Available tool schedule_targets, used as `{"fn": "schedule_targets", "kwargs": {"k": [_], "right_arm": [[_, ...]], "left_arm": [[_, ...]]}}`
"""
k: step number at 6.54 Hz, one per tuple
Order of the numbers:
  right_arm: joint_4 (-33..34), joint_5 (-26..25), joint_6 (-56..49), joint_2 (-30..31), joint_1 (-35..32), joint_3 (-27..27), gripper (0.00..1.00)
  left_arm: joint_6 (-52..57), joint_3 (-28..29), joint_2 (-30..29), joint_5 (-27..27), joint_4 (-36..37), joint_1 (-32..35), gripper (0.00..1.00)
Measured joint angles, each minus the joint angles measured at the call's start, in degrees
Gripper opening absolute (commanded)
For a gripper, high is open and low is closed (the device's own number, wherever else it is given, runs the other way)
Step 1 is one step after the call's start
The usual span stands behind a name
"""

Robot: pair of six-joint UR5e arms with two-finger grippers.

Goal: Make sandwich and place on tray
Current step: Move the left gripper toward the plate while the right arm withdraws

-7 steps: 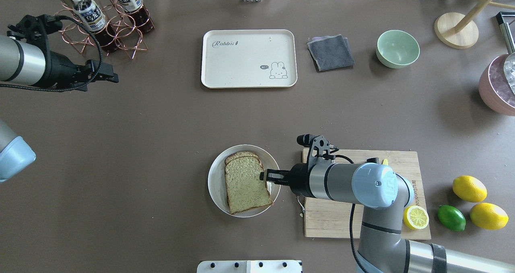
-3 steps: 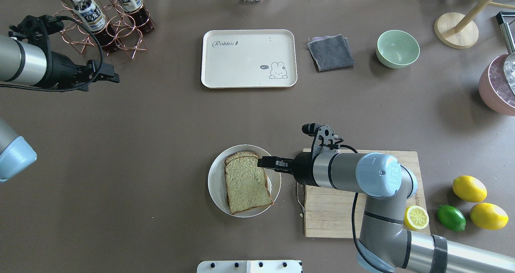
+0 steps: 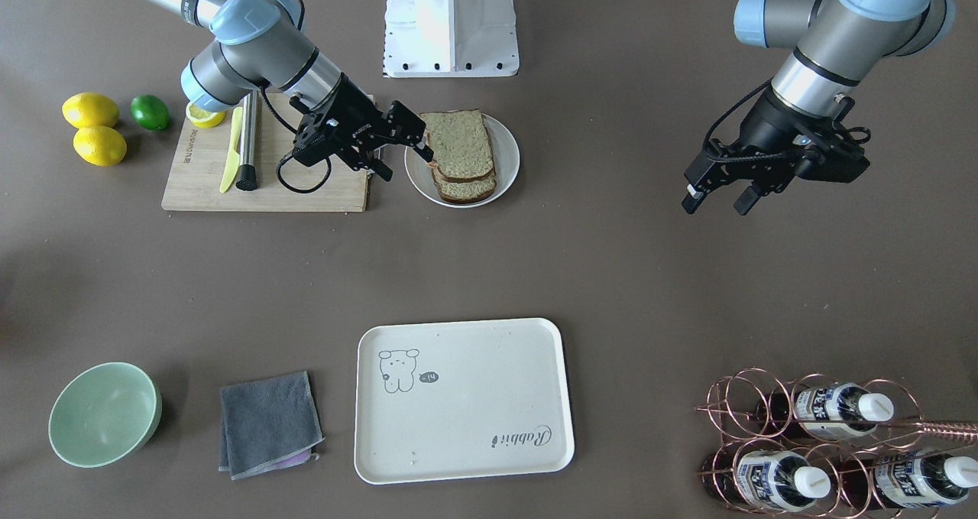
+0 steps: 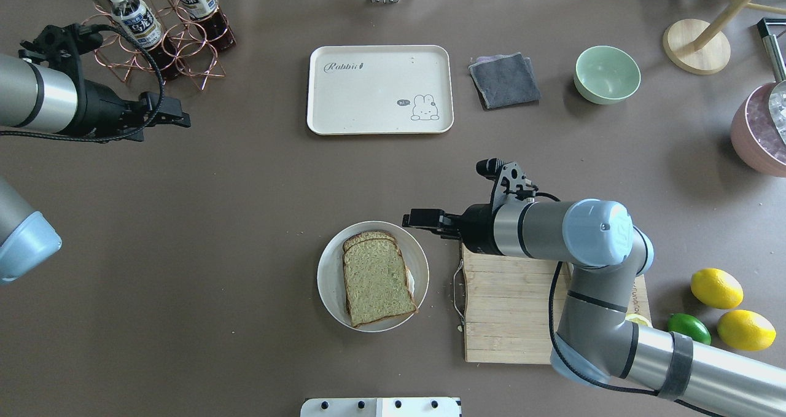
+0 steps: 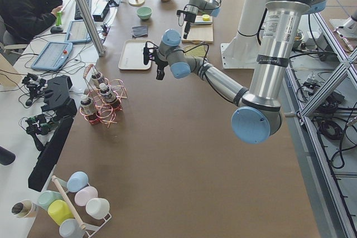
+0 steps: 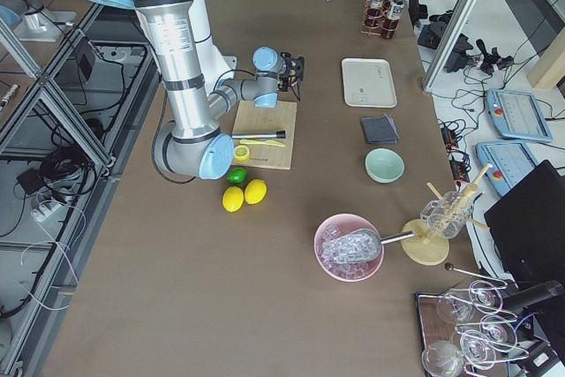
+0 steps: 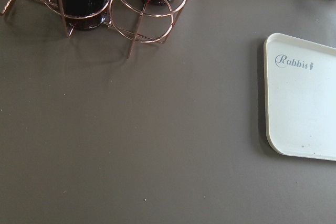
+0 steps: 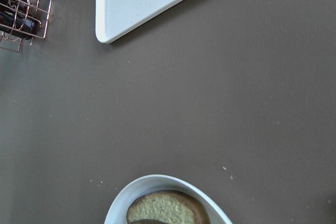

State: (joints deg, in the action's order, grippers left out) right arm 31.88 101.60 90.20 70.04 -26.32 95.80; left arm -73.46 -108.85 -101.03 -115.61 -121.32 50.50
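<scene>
Item: sandwich, assembled, two slices stacked w/ a sliver of egg white showing at its right edge in the overhead view. Location: on round white plate, near side of desk, just left of wooden cutting board. Status: build step looks done; transfer not yet done. Tray sits bare at far side of desk, well apart from plate, approx. straight ahead of it. Orientation: long axis runs near-to-far, slightly skewed; rounded crowns of slices point toward tray, flat bottom edge toward robot. Top slice is offset toward robot, so lower slice's crown peeks out at far end. Right gripper: raised just beside plate's far-right rim, btwn plate and board, not touching bread; fingers apart, holding nothing. Left gripper: well off to its own side, near the bottle rack; fingers spread wide, nothing in them. Remaining, est.: grip the stack across its short width w/o letting the slices shear, carry to tray, set down flat.
</scene>
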Motion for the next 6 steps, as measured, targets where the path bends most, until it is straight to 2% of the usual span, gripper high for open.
{"fn": "schedule_targets", "kwargs": {"k": [1, 3, 6], "right_arm": [[0.14, 5.16, 0.20, 0.39, -4.14, 0.02, 0.99], [0.28, 14.17, 0.31, 1.38, -11.63, -0.19, 0.99], [-0.02, 16.70, 0.73, 2.21, -15.07, 0.00, 0.99]], "left_arm": [[-3.68, -0.27, -0.50, 1.80, -1.80, -2.56, 0.97], [-9.23, -0.87, -0.83, 8.98, -4.17, -10.01, 0.97], [-15.64, -1.65, -1.14, 19.59, -4.45, -19.34, 0.97]]}}
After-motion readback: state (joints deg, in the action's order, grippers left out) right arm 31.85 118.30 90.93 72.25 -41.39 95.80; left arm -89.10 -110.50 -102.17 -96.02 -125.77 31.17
